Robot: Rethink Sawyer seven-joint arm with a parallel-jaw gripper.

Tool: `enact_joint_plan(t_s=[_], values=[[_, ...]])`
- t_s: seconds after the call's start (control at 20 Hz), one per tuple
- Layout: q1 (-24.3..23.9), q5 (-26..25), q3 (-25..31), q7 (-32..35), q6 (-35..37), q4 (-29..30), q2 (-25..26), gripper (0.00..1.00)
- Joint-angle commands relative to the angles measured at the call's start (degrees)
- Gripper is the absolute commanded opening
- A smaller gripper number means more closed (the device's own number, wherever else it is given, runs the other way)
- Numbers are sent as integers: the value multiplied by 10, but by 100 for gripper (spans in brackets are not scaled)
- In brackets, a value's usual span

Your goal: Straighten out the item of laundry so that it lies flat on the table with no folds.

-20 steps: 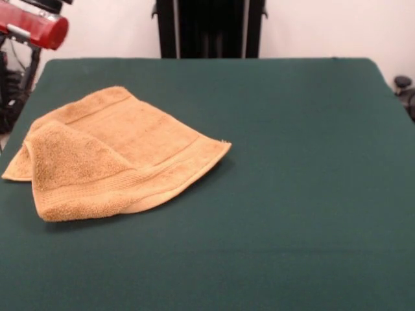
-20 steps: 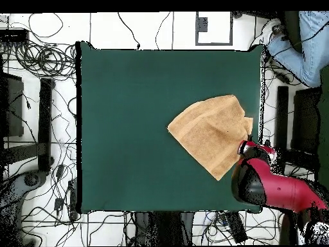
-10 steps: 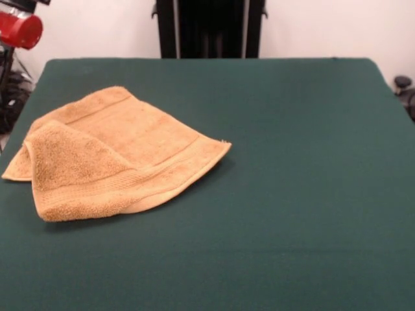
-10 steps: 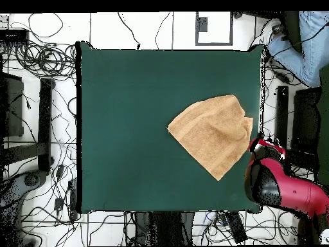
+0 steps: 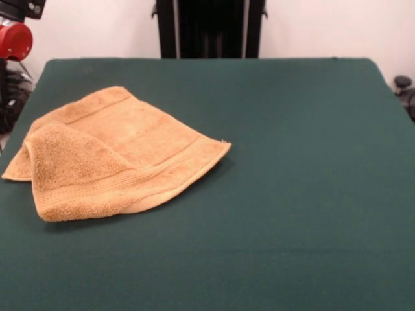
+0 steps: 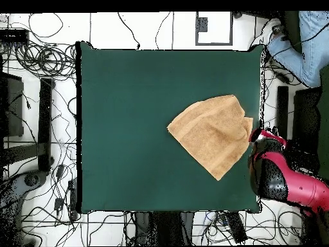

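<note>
The tan-orange towel (image 5: 130, 142) lies on the left part of the green table (image 5: 298, 194). Its near-left corner is folded over into a thick flap (image 5: 68, 165), and a woven band runs along the near hem. From overhead the towel (image 6: 212, 134) sits by the table's (image 6: 128, 128) right edge. The red arm (image 6: 283, 180) hangs just off that edge, its tip beside the towel's right corner without touching it. In the front view only a red piece of the arm (image 5: 14, 40) and a black part above it show at the top left. The gripper itself cannot be made out.
The black pedestal (image 5: 209, 29) stands behind the table's far edge. A person's leg in jeans (image 6: 302, 45) shows at the overhead view's top right. Cables (image 6: 38, 64) and black equipment cover the floor around the table.
The arm has drawn away from the towel, past the table's edge: rightward in the overhead view, leftward in the front view. The towel has not moved.
</note>
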Motion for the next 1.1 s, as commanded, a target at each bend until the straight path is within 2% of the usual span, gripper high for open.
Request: enact_joint_plan(t_s=[0.05,0.1,0.2,0.45,0.55,0.6,0.65,0.7,0.8,1.1], values=[[-93,-43,264,33,69,60,89,100],[-115,-42,295,17,92,62,109,100],[-136,-34,323,-1,118,63,132,100],[-148,-11,336,-19,153,65,148,100],[-150,12,339,-33,200,65,152,100],[-147,36,338,-50,255,63,150,100],[-147,39,340,-60,273,63,147,100],[-140,61,335,-67,320,64,140,100],[-122,124,307,-27,406,71,127,100],[-112,134,294,-15,410,80,118,100]])
